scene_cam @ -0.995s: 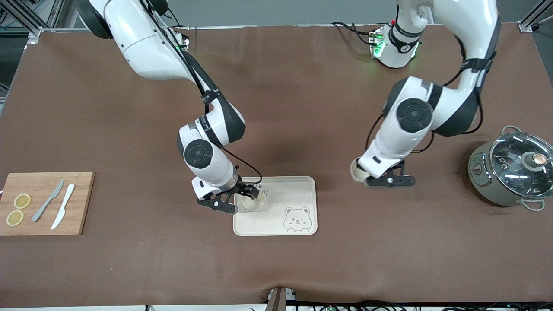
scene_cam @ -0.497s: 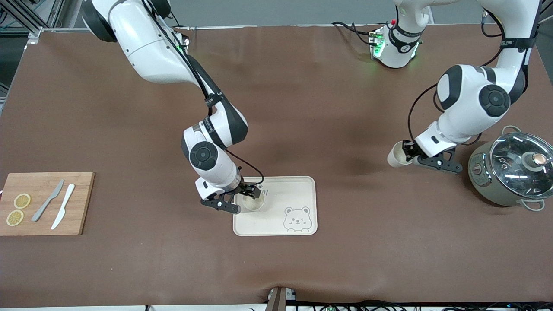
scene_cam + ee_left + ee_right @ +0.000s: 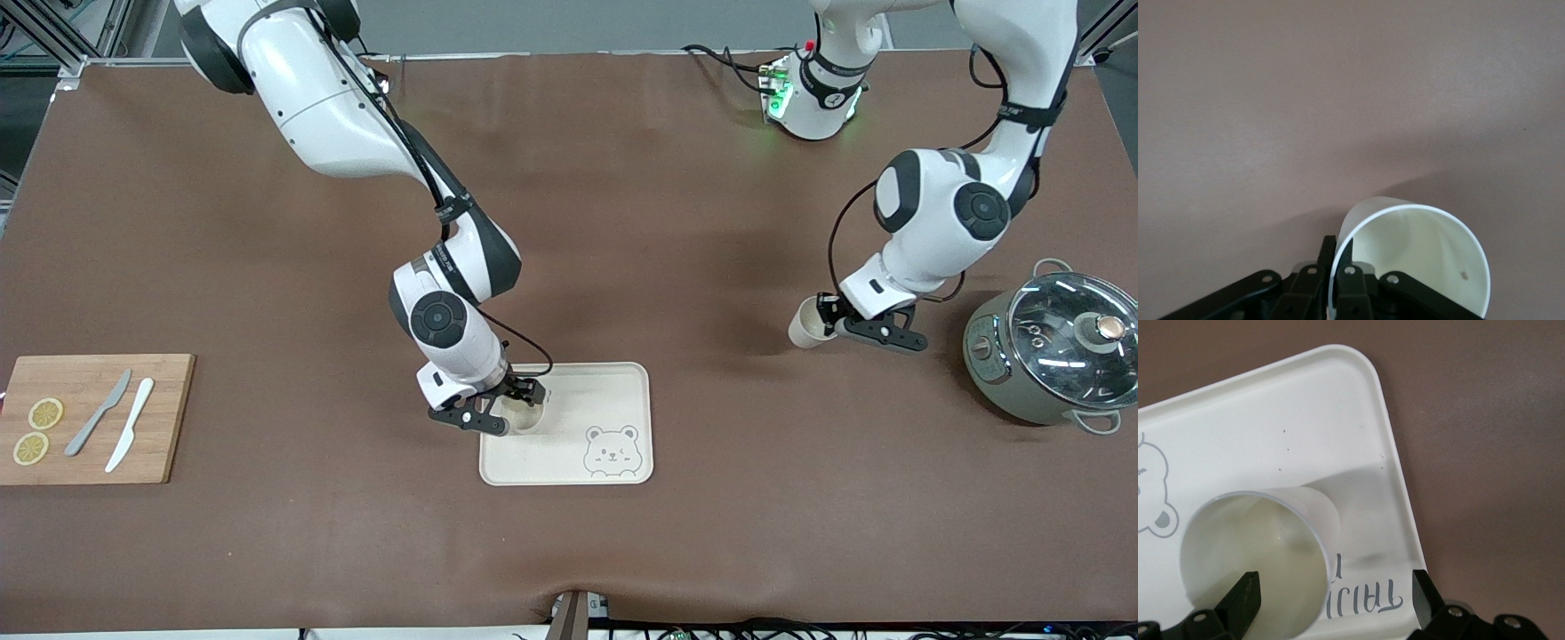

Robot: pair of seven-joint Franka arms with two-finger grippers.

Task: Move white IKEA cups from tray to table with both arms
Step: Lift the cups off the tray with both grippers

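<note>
One white IKEA cup (image 3: 526, 418) stands upright on the cream bear tray (image 3: 605, 391), in the corner toward the right arm's end. My right gripper (image 3: 518, 402) is low over it and open. In the right wrist view the gripper (image 3: 1331, 590) has its fingers wide apart on either side of the wall of this cup (image 3: 1251, 553) on the tray (image 3: 1271, 433). My left gripper (image 3: 832, 325) is shut on the rim wall of the second cup (image 3: 806, 329) and holds it tilted over the bare table between tray and pot. It also shows in the left wrist view (image 3: 1340, 245), with its cup (image 3: 1418, 260).
A steel pot with a glass lid (image 3: 1058, 351) stands at the left arm's end, close to the left gripper. A wooden cutting board (image 3: 93, 418) with two lemon slices and two knives lies at the right arm's end. The brown mat (image 3: 622, 222) covers the table.
The left arm swung its cup away from the tray's side toward the pot, then eased back a little. The right gripper shifted slightly over the tray, by its cup.
</note>
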